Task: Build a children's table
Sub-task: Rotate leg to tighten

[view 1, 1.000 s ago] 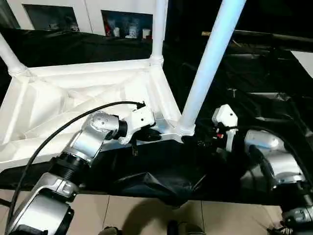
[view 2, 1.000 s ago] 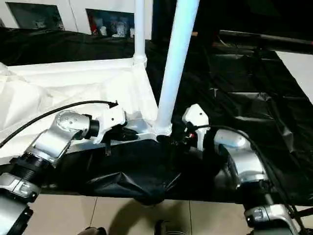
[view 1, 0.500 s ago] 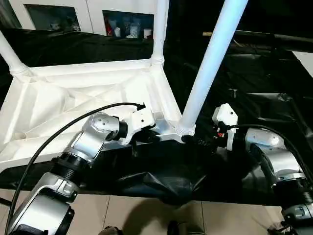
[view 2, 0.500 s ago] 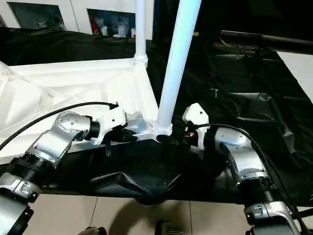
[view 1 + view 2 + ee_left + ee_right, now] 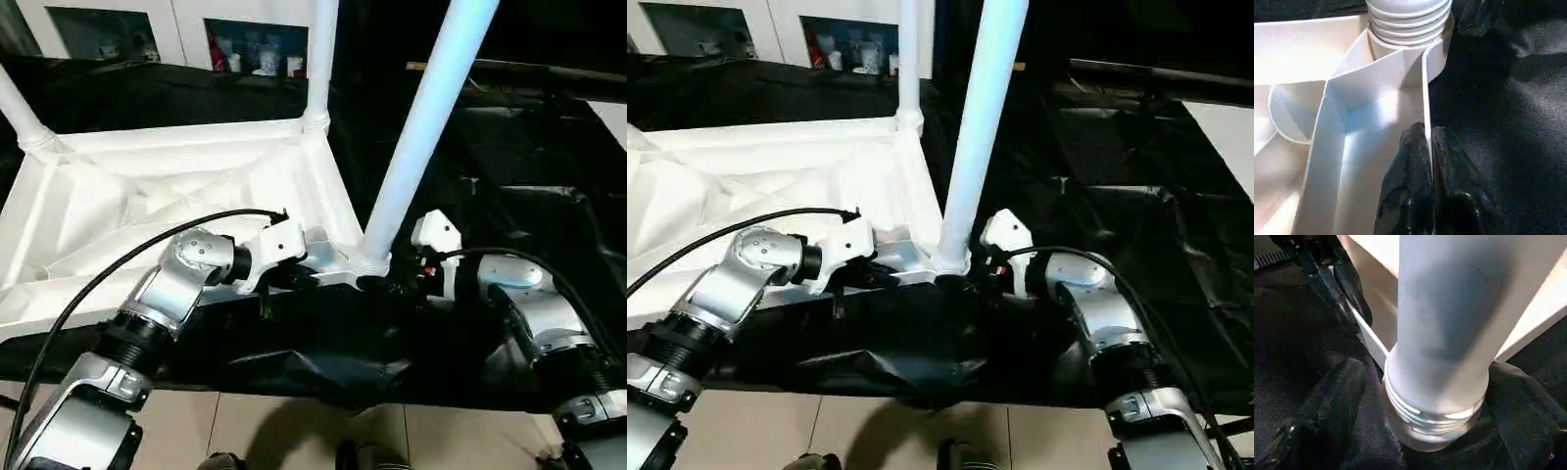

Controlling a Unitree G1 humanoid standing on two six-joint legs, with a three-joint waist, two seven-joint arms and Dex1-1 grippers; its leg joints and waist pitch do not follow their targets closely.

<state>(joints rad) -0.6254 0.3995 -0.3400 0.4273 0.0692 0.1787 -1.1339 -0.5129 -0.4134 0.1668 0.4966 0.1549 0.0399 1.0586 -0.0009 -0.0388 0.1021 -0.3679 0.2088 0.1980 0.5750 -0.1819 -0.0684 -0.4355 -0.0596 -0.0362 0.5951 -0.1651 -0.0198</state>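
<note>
Both grippers are working at the near corner of the upturned children's table point(image 5: 147, 196).

At frame centre, the left gripper point(image 5: 1427, 147) is pinching the tabletop's thin rim wall, fingers nearly closed; the right gripper point(image 5: 1420, 396) is straddling the base of the corner leg point(image 5: 416, 127), fingers spread wide on either side.

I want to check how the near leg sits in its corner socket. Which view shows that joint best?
The right wrist view: the near leg's ribbed base fills the frame, seated in the corner socket. The left wrist view shows the ribs at its frame edge. The head views show most of the leg, the joint small.
</note>
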